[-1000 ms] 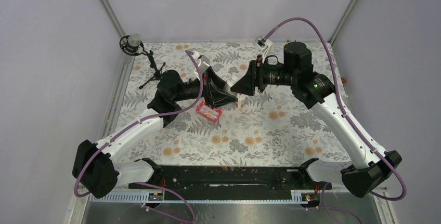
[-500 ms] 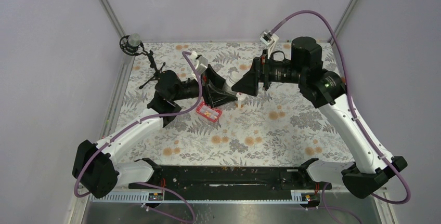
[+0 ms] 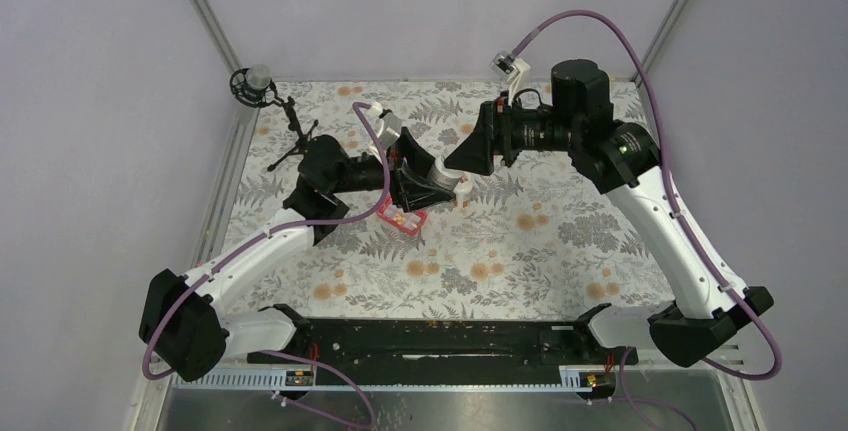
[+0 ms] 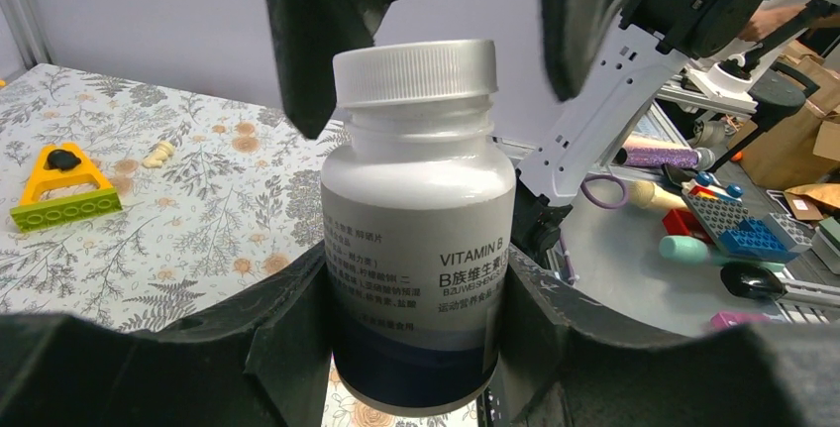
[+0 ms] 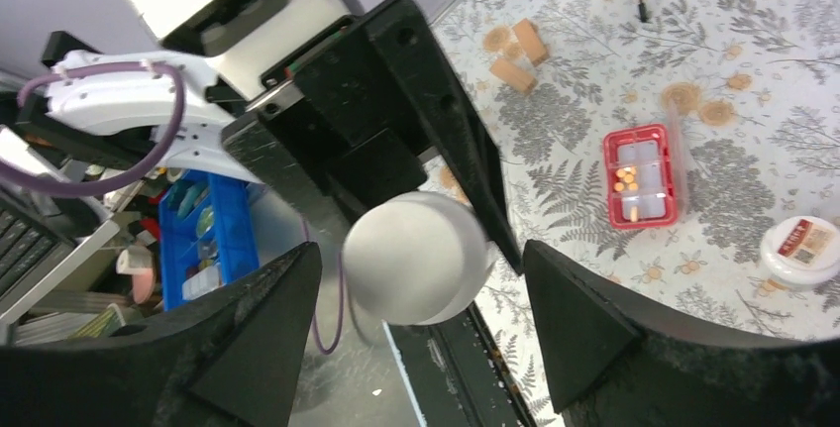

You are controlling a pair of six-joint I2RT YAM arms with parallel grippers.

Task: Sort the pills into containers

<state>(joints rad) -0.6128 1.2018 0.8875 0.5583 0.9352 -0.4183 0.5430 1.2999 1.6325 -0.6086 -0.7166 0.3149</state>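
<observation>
My left gripper (image 4: 414, 293) is shut on a white Vitamin B bottle (image 4: 416, 249) with its white cap (image 4: 414, 70) on, held above the cloth. My right gripper (image 5: 421, 249) is open, a finger (image 4: 307, 41) on either side of the cap (image 5: 416, 259) without touching it. From above, the two grippers (image 3: 430, 189) (image 3: 452, 163) meet over the middle of the cloth. The red pill tray (image 5: 642, 135) lies below, with orange pills (image 5: 624, 179) in its compartments. It also shows in the top view (image 3: 400, 217).
A second small white bottle (image 5: 802, 249) stands near the tray. A yellow wedge tool (image 4: 64, 189) lies on the flowered cloth (image 3: 560, 241), with wooden blocks (image 5: 515, 55) farther off. A microphone on a tripod (image 3: 265, 91) stands at the far left corner.
My right arm has shifted and its open gripper has moved a little up and closer round the bottle's cap. My left gripper has turned slightly with the bottle.
</observation>
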